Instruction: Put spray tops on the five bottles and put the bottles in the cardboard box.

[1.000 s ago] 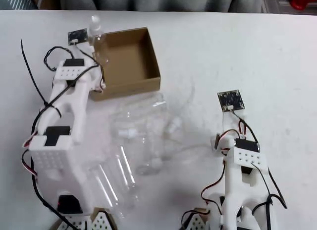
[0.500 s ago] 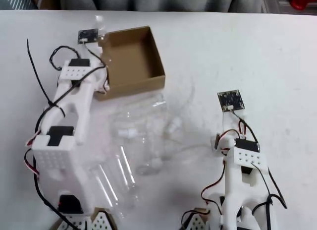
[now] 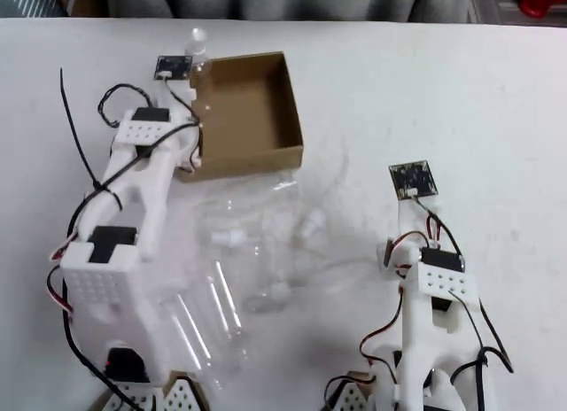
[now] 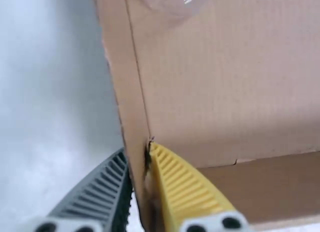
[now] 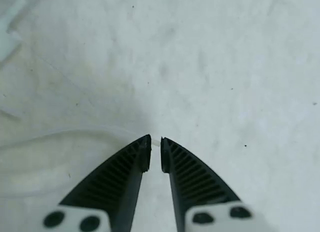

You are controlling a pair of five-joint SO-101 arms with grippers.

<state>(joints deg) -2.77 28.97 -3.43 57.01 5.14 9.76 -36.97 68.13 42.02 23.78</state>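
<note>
We see the left arm (image 3: 142, 176) swing toward the right side of the table over the last second, its wrist ending up nearer the table's middle. The cardboard box (image 3: 293, 110) has gone with it: the left gripper (image 4: 146, 151) pinches the box's side wall, grey finger outside and yellow finger inside, and the whole box has slid rightward and turned slightly. The clear bottle (image 3: 197, 46) at the box's far corner beside the wrist has shifted right by about the same amount, keeping its place against that corner.
</note>
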